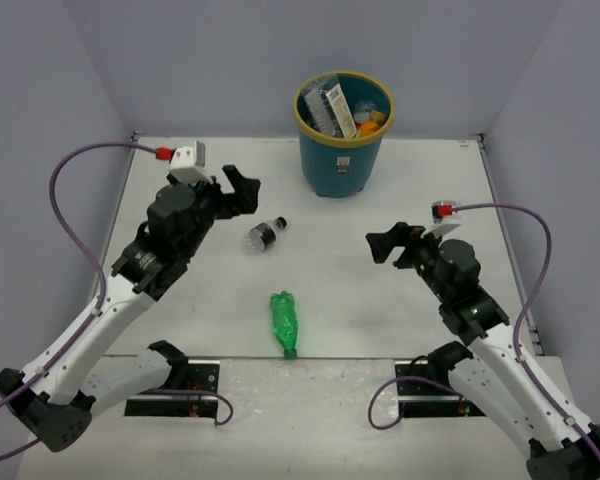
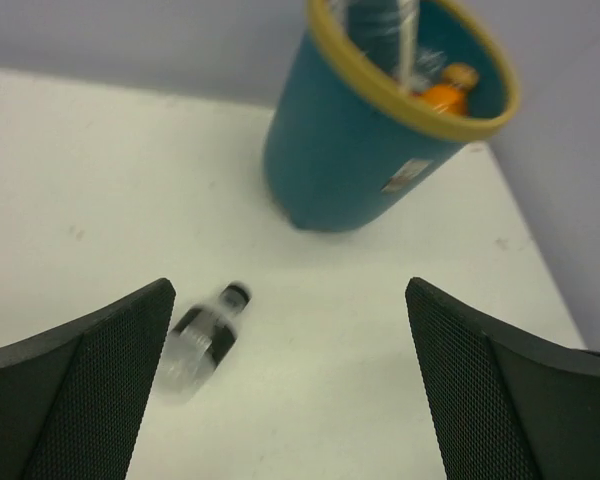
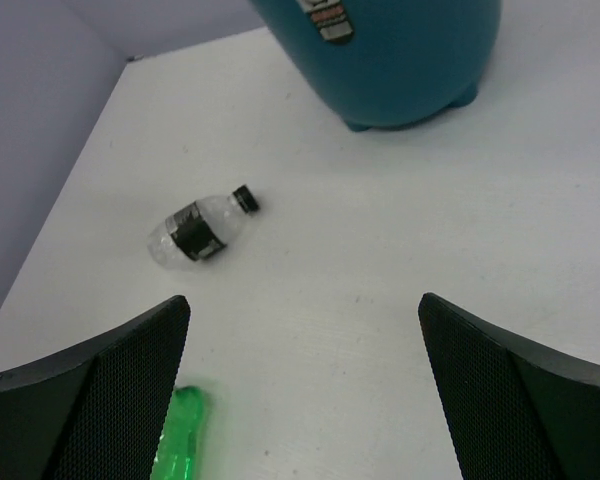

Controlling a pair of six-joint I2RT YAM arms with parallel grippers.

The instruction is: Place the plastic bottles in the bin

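On the white table the bin stands upright at the far middle. It holds a heap of bottles, an orange one among them, so we judge the task well along, with two bottles left outside. Our left gripper and right gripper both hang above the table, fingers spread wide with nothing between them. The green bottle lies on its side near the front edge, between the two arm bases and well apart from either gripper. The clear bottle with the black label lies on its side just beside the left gripper, its cap toward the bin. We take this one as the step in hand. We should turn the wrist so the fingers straddle the body at the label, come down until the pads flank it, and close gently, since a light round bottle may roll away. In the left wrist view it sits close to the finger at the left of that view, not centred in the gap, so we should shift that way first.
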